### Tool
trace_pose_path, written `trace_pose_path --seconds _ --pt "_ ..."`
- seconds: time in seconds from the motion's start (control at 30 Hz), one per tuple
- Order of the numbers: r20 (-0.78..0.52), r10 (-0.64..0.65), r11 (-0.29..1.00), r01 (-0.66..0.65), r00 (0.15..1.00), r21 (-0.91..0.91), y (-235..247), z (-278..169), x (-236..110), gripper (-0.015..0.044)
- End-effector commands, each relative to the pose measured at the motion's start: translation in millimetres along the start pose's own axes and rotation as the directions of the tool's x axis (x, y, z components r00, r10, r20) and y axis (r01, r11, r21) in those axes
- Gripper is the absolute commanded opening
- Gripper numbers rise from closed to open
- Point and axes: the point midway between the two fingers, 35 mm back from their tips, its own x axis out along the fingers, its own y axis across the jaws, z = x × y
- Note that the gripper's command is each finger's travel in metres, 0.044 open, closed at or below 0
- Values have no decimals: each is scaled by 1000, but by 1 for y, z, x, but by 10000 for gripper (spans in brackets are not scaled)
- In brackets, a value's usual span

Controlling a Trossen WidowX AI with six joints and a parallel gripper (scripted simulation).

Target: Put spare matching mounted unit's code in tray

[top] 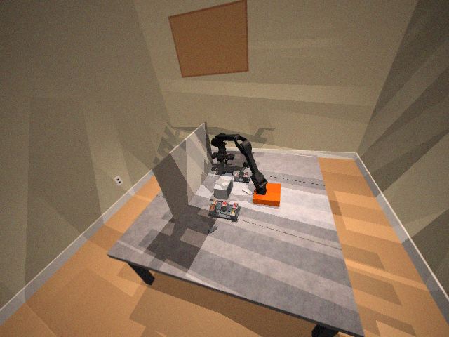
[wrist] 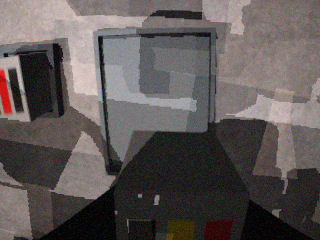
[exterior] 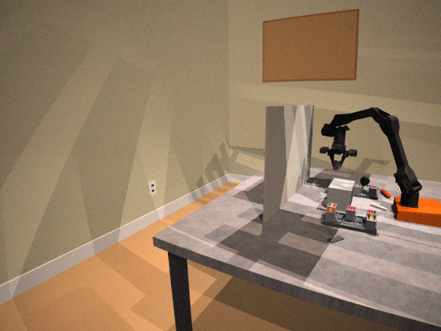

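My gripper (exterior: 336, 166) (wrist: 172, 193) is shut on a dark grey spare (wrist: 182, 162) and holds it above the table. Dark, yellow and red patches show on the spare's near face. The shallow blue-grey tray (wrist: 99, 90) lies below and ahead of the held spare in the wrist view, empty where visible; the spare hides its lower right part. A grey box-shaped unit (top: 222, 190) (exterior: 340, 196) stands mid-table; its code is not readable. Another spare (wrist: 15, 90) with red and black bars sits in a rack (wrist: 59, 95) left of the tray.
A tall panel (top: 196, 156) (exterior: 274, 160) stands beside the unit. A front rack (top: 224, 216) (exterior: 349, 225) holds three spares. An orange-handled tool (exterior: 385, 193), a black ball (exterior: 364, 181), a pale stick (exterior: 378, 206) and a dark flat piece (top: 212, 229) (exterior: 335, 239) lie around. The arm stands on an orange base (top: 270, 197).
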Motion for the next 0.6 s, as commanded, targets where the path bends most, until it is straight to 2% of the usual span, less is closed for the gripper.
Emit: trace_pose_path --seconds 0.0,0.57 --pt "6 5 1000 -5 1000 0 1 1 5 0" --pt "6 5 1000 -5 1000 0 0 1 19 0"
